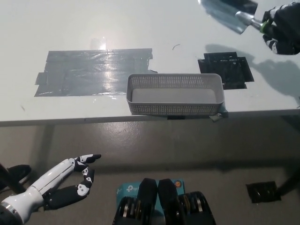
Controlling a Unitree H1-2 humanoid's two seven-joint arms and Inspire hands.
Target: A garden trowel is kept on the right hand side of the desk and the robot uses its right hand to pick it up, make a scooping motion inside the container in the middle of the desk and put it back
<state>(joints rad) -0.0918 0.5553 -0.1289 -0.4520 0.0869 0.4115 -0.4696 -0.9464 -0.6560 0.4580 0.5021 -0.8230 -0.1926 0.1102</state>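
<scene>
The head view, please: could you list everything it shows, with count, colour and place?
desk: one, white, fills the upper half of the view
container: one, pale grey mesh, middle of the desk at its front edge
tape patch: one, grey, flat on the desk, left of the container
black mat: one, on the desk, right of the container
trowel: one, metallic grey blade, top right, held above the desk
dark object: one, black, on the floor, lower right
left hand: white, lower left, below the desk edge, open
right hand: black, top right, shut on the trowel's handle
</scene>
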